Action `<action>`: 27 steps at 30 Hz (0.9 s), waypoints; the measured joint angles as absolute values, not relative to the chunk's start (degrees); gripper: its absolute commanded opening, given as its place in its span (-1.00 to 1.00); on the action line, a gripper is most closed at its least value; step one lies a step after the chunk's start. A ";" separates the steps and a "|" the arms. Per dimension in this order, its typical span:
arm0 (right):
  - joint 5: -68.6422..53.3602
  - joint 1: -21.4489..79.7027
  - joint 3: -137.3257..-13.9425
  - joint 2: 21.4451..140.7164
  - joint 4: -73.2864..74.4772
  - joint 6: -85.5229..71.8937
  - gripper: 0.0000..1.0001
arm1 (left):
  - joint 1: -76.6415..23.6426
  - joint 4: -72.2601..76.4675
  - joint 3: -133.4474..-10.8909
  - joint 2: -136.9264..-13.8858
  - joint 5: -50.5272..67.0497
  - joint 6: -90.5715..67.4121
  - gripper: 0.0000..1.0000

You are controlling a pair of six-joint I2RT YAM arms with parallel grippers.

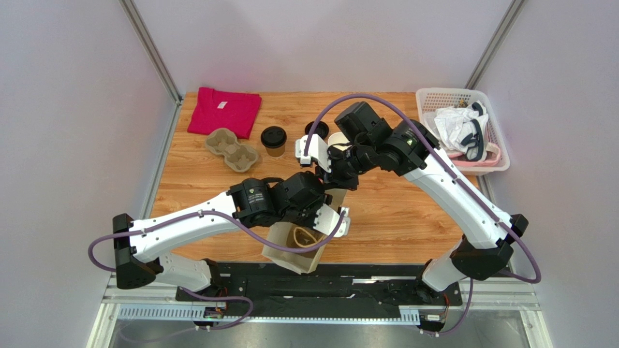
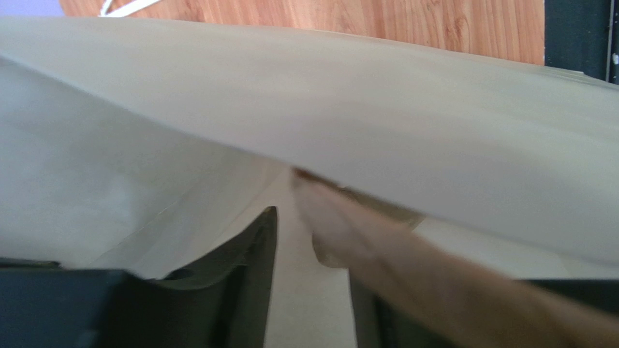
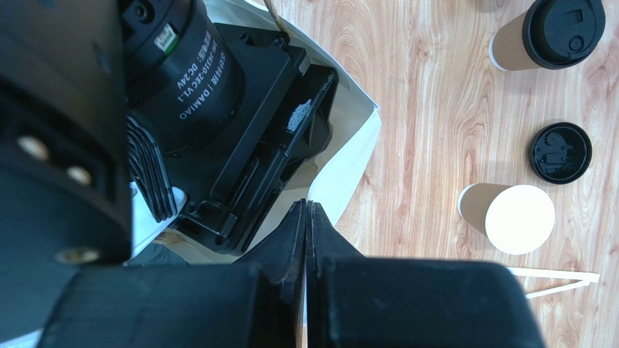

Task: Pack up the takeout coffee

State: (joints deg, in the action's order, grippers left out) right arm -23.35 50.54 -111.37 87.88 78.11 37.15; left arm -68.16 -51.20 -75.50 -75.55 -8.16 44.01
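Right fingers (image 3: 290,239) pinch shut on the bag (image 3: 356,145) rim, left fingers (image 2: 247,290) stand half-open inside it, contents unclear; the coffee (image 1: 274,141) looks light and crushable, so grip just below the lid (image 3: 563,32).

Wood table (image 1: 407,217): light oak grain, planks running L–R. Pale lilac-white walls on 3 sides, all plain & matte: back wall (image 1: 320,43), left wall (image 1: 65,130), right wall (image 1: 559,87). Silver metal posts stand at the table's back corners, left post (image 1: 151,51) & right post (image 1: 495,43), both slanting outward in the top view. Black plate (image 1: 363,279) lies along the near edge, w/ a slotted white cable duct (image 1: 167,312) just below it. Grey, dull-shiny strip (image 1: 327,335) at the very bottom; floor or shelf, can't tell. Light even & soft; shadows on the wood faint, short. Wrist views show the same warm grain.
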 measured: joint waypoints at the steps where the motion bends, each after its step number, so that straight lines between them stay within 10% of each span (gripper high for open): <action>1: -23.33 50.54 -111.37 87.81 78.11 37.15 -1.00 | -68.14 -51.20 -75.66 -75.46 -8.16 43.97 0.11; 27: -22.83 48.51 -106.56 85.97 77.36 38.00 -1.00 | -71.96 -51.92 -83.42 -70.13 -9.76 44.21 0.26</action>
